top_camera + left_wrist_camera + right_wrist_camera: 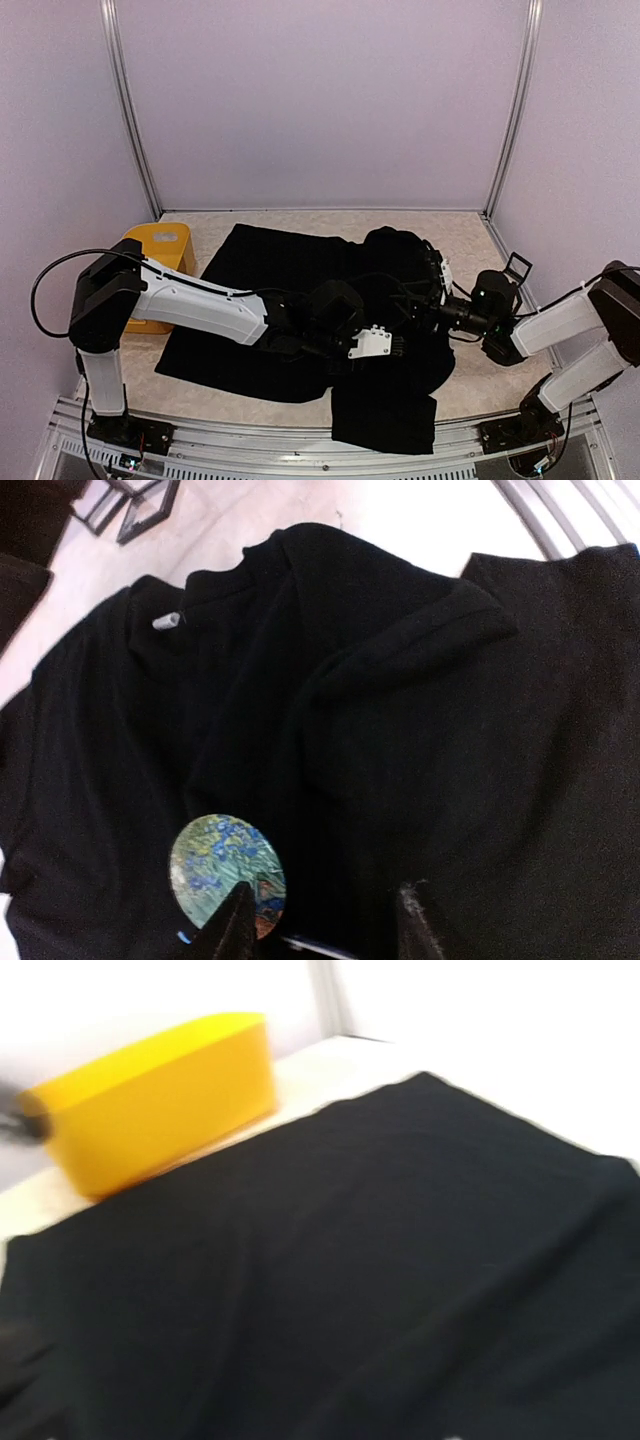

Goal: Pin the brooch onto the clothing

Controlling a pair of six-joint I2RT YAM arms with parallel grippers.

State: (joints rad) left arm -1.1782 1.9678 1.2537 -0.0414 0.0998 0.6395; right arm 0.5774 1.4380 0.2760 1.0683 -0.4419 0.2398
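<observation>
The black T-shirt (290,270) lies spread on the tabletop (470,240) with its long axis running left to right. Its neck end is bunched up on the right, its flat hem end reaches toward the left, and one part hangs over the near edge. In the left wrist view the collar points up and left, with a small grey tag (168,620) at the neck. The round brooch (228,870), printed with blue flowers and green leaves, lies face up on the shirt's chest.

A yellow box (160,250) stands just off the hem end, and a small black frame (518,268) sits past the collar. The left arm (200,300) lies across the middle of the shirt.

The left fingers (238,925) stand apart over the cloth and grip nothing. One tip overlaps the brooch's lower edge. The right arm (545,325) reaches in at the collar. The right fingers are apart against the black fabric.
</observation>
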